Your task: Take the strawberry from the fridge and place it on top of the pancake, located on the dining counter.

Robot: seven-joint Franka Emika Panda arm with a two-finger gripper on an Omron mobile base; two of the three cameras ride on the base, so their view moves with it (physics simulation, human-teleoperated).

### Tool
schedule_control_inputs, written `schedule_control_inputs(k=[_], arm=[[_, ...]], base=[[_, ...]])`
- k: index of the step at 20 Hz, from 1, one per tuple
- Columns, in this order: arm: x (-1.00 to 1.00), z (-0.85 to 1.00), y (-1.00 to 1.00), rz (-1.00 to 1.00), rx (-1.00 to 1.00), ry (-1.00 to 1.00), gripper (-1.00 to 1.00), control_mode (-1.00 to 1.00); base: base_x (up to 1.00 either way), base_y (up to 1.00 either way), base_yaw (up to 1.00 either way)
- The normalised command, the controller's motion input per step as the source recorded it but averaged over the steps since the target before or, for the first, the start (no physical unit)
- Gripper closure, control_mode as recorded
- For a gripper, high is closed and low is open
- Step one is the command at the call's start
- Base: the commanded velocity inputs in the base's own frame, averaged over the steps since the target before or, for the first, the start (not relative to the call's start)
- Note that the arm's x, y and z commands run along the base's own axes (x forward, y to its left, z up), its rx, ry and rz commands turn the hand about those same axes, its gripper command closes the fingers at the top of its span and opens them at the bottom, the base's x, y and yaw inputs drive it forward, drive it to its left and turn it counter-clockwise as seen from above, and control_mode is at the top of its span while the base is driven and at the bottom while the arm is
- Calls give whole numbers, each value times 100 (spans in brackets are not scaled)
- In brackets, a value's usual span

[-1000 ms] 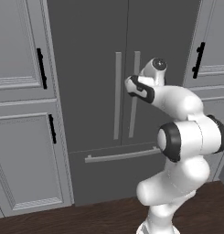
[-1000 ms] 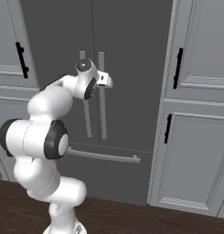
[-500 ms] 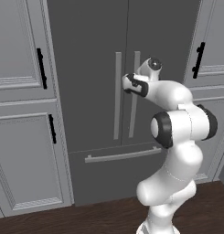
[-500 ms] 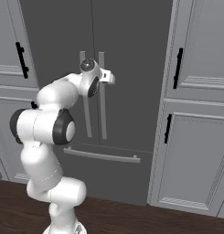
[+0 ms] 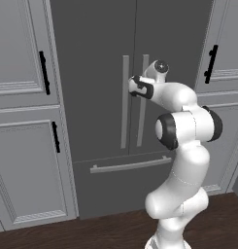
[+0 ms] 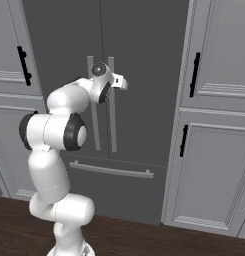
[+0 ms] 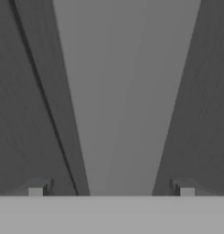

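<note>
Fridge doors closed; strawberry presumably inside, unseen. White arm reaches to bar handles. End effector spread wide, empty, fingertips straddling one door handle. Which handle: the right door's. Risk: closing off-centre, fingers slip off smooth bar, door stays shut.

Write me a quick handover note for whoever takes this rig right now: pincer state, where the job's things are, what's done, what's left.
Pincer: open, holding nothing, at a door handle of the fridge; the bar sits between its fingertips.
Fridge: both doors and the bottom drawer closed.
Done: arm brought up to the handle.
Left: close on the handle, pull the door open, find and pick the strawberry, carry it to the dining counter, set it on the pancake.
</note>
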Motion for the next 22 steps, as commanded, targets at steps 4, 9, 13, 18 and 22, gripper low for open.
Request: schedule_control_inputs(k=[4, 9, 13, 18, 22], arm=[[31, 0, -13, 0, 0, -1, 100, -100], [21, 0, -8, 0, 0, 0, 100, -100], [0, 0, -3, 0, 0, 1, 100, -100], [-16, 0, -7, 0, 0, 0, 100, -100], [-59, 0, -45, 0, 1, 0, 100, -100]], base=[[0, 0, 0], [0, 0, 0], [0, 0, 0], [0, 0, 0], [0, 0, 0]])
